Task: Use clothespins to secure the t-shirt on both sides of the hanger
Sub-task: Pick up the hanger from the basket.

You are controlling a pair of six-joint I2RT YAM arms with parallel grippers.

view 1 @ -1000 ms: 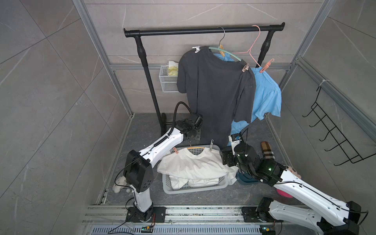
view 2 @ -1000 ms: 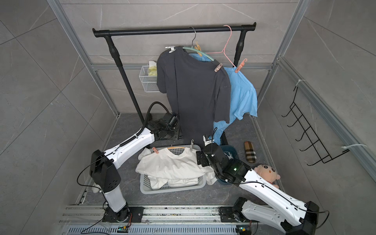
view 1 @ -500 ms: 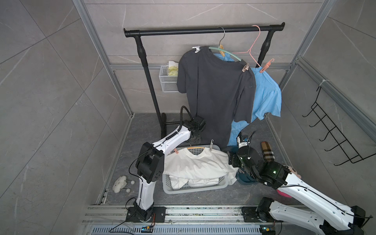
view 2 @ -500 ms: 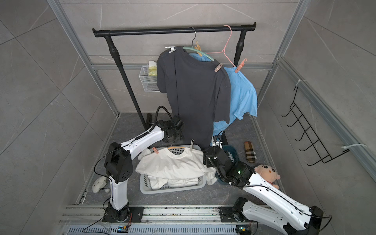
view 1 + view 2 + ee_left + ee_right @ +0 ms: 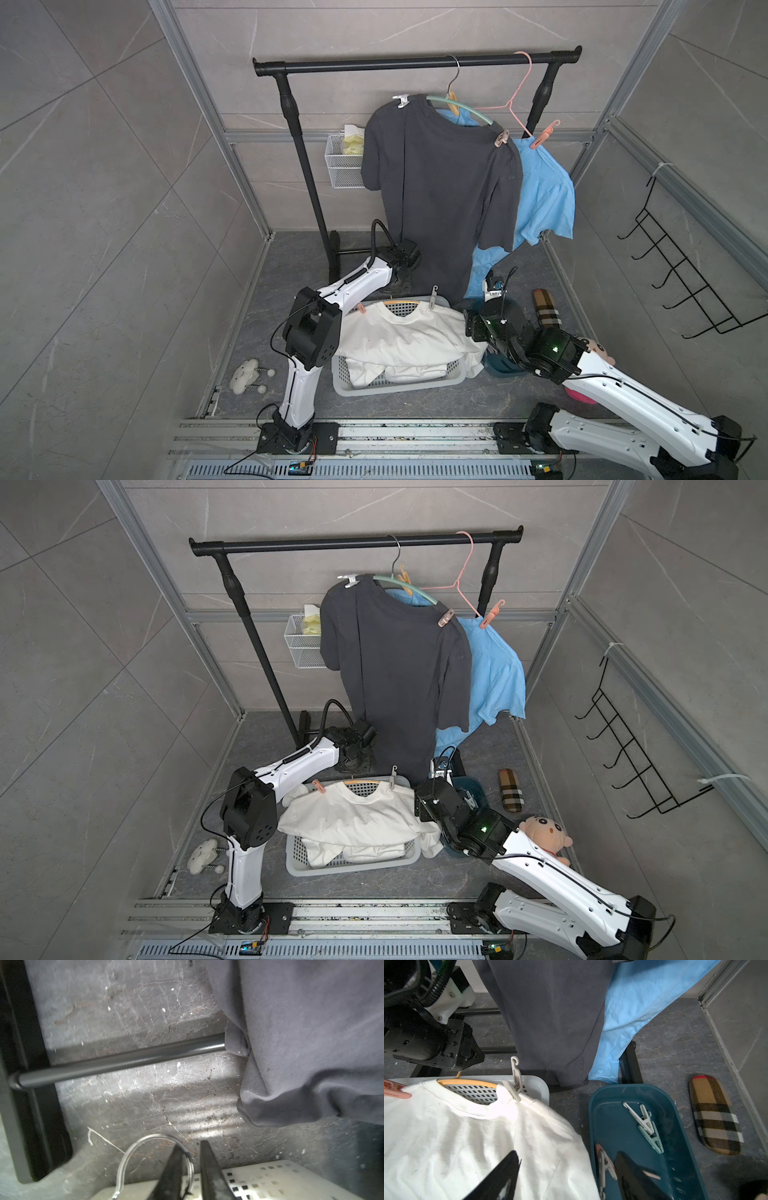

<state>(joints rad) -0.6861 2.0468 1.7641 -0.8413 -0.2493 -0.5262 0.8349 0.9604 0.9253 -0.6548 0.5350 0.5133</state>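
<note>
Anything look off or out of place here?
Light blue t-shirt hangs lopsided, bunched to one side behind the dark grey t-shirt. A white plush toy and a plaid beige case lie loose on the floor, stray clutter.

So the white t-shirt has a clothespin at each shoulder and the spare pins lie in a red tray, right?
The tray is dark teal, not red; the right wrist view shows it. The white t-shirt does have a clothespin at each shoulder, and spare pins lie in it.
</note>
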